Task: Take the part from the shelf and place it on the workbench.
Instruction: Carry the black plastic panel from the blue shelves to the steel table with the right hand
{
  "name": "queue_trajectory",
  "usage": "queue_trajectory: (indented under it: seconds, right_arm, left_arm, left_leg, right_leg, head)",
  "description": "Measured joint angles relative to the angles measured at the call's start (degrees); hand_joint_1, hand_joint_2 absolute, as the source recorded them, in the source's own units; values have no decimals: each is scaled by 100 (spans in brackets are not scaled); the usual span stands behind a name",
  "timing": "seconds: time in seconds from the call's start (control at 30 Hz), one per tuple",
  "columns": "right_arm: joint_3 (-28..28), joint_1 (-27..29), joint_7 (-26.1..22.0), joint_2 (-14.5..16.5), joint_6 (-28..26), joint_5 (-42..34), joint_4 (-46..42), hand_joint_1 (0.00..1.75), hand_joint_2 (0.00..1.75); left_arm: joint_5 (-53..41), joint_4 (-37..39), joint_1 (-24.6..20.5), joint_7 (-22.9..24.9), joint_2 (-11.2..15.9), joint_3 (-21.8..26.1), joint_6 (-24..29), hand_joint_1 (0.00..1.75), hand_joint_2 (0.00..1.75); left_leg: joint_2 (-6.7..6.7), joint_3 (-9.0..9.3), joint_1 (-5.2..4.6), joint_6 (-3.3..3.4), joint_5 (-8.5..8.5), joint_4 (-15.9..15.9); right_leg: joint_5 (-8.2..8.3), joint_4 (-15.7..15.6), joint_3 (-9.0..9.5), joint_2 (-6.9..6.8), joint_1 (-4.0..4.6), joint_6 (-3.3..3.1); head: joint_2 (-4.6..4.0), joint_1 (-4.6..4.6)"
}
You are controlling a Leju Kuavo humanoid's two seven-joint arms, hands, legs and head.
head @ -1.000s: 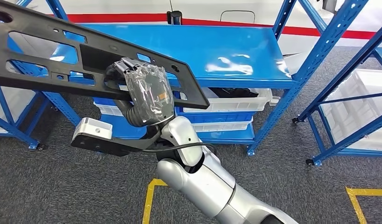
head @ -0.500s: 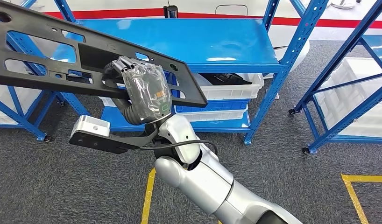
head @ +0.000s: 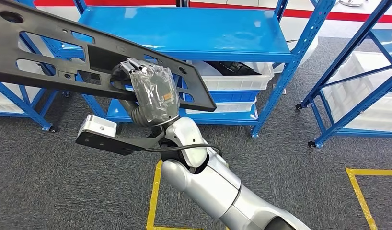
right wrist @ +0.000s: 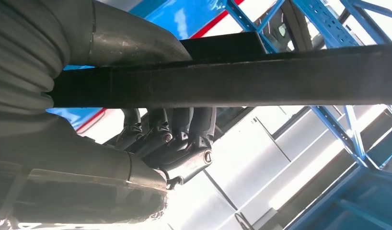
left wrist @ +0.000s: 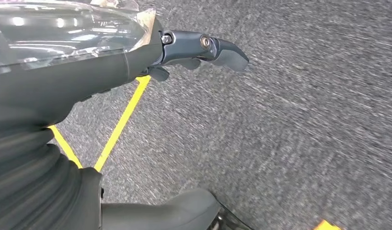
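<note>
The part (head: 84, 57) is a long, flat black plastic panel with several cut-outs. In the head view it slants across the upper left, in front of the blue shelf. My right hand (head: 153, 93), wrapped in clear film, grips it near its right end, through one of the cut-outs. The right wrist view shows the dark fingers (right wrist: 184, 139) curled around the panel's black bar (right wrist: 242, 76). In the left wrist view my left hand (left wrist: 112, 62) hangs over the grey floor, its fingers (left wrist: 208, 48) apart and holding nothing.
A blue rack (head: 184, 33) stands just behind the panel, with white bins (head: 232, 81) on its lower level. A second blue rack (head: 357, 81) with white bins stands to the right. Yellow tape lines (head: 155, 191) mark the grey carpet.
The whole picture has shifted, so the camera has moved: the rack now sits higher and further left in it. My right hand still grips the panel the same way.
</note>
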Motion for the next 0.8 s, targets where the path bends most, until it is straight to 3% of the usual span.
queue_trajectory:
  seconds: [0.07, 0.1, 0.17, 0.2, 0.23, 0.3, 0.33, 0.37, 0.43, 0.47, 0.5, 0.57, 0.6, 0.67, 0.7, 0.73, 0.8]
  right_arm:
    - [2, -5, 23, 4, 13, -13, -2, 175, 175]
    - [3, -7, 38, 4, 18, -22, -3, 175, 175]
    - [10, -7, 81, 2, 35, -46, 1, 175, 175]
    - [15, -8, 99, 3, 45, -58, 5, 175, 175]
    - [20, -9, 119, 4, 56, -69, 10, 175, 175]
    - [29, -12, 151, 3, 78, -91, 22, 175, 175]
    - [34, -12, 164, 3, 89, -102, 31, 175, 175]
    - [42, -12, 175, 2, 97, -110, 40, 175, 175]
    - [56, -14, 193, 3, 116, -128, 54, 175, 175]
    - [62, -18, 205, 4, 129, -139, 57, 175, 175]
    - [66, -26, 216, 5, 142, -151, 57, 175, 175]
    - [72, -56, 248, 8, 159, -171, 57, 175, 175]
    - [78, -78, 263, 8, 162, -180, 57, 175, 175]
    - [93, -119, 282, 4, 167, -198, 57, 175, 175]
    - [103, -138, 286, 2, 168, -209, 57, 175, 175]
    - [113, -152, 286, 0, 169, -228, 57, 175, 175]
    - [142, -169, 282, -2, 169, -280, 57, 175, 175]
  left_arm:
    - [1, 0, 3, -9, -11, 0, 5, 0, 175]
    - [2, 0, 5, -15, -15, 0, 4, 0, 175]
    - [7, 1, 16, -28, -19, 0, 2, 0, 175]
    - [9, 2, 21, -36, -19, 0, 1, 0, 175]
    - [13, 2, 25, -42, -19, 0, 2, 0, 175]
    - [15, 2, 28, -50, -15, 0, -4, 0, 175]
    - [17, 2, 30, -52, -15, 0, -8, 0, 175]
    - [17, 2, 31, -55, -14, 0, -12, 0, 175]
    - [20, 2, 29, -61, -13, 0, -13, 0, 175]
    - [21, 2, 26, -67, -14, 0, -14, 0, 175]
    - [23, 2, 19, -73, -15, 0, -15, 0, 175]
    - [30, 2, 2, -86, -19, 0, -17, 0, 175]
    - [39, 2, -4, -90, -23, 1, -12, 0, 175]
    - [64, 3, -2, -88, -40, 4, 8, 0, 175]
    - [74, 3, -3, -81, -48, 7, 25, 0, 175]
    - [78, 3, -6, -67, -54, 10, 55, 0, 175]
    - [79, 3, -14, -30, -63, 14, 136, 0, 175]
  left_leg:
    - [1, -75, -8, -66, 127, -16]
    - [4, -93, -9, -103, 195, -40]
    - [-1, -129, 4, -176, 293, -96]
    - [-5, -158, 10, -204, 208, -57]
    - [-11, -201, 15, -227, 15, 72]
    - [-17, -320, 21, -256, -586, 677]
    - [-21, -380, 22, -268, -811, 1050]
    - [-27, -408, 21, -278, -904, 1372]
    - [-37, -252, 20, -273, -704, 1540]
    - [-41, -46, 20, -261, -550, 1366]
    - [-50, 205, 17, -245, -512, 1064]
    - [-71, 619, -13, -201, -631, 442]
    - [-80, 707, -38, -170, -714, 265]
    - [-70, 700, -56, -72, -674, 132]
    - [-55, 660, -51, -16, -616, 97]
    - [-36, 602, -39, 43, -547, 62]
    - [-11, 450, -33, 108, -406, 37]
  right_leg:
    - [-68, -818, 522, 10, 30, -72]
    - [-112, -1034, 629, 17, 52, -107]
    - [-45, -1112, 573, 23, 35, -173]
    - [16, -1117, 527, 18, 11, -222]
    - [75, -1118, 483, 11, -10, -286]
    - [179, -1087, 379, -5, 8, -394]
    - [224, -1063, 306, -12, 30, -423]
    - [267, -1029, 221, -17, 51, -436]
    - [340, -930, 28, -19, 74, -429]
    - [367, -869, -70, -17, 78, -420]
    - [391, -812, -157, -16, 81, -402]
    - [444, -736, -263, -18, 98, -343]
    - [486, -727, -295, -23, 99, -300]
    - [562, -721, -354, -25, 99, -219]
    - [522, -688, -407, -17, 98, -198]
    - [388, -574, -477, -7, 99, -196]
    - [-79, -82, -627, 7, 75, -225]
  head:
    - [0, -9]
    - [0, -10]
    - [0, -18]
    - [0, -28]
    - [0, -45]
    - [0, -73]
    - [0, -78]
    - [0, -82]
    - [0, -82]
    - [0, -84]
    - [0, -85]
    - [0, -81]
    - [0, -80]
    - [0, -77]
    - [0, -76]
    - [0, -61]
    - [0, -38]
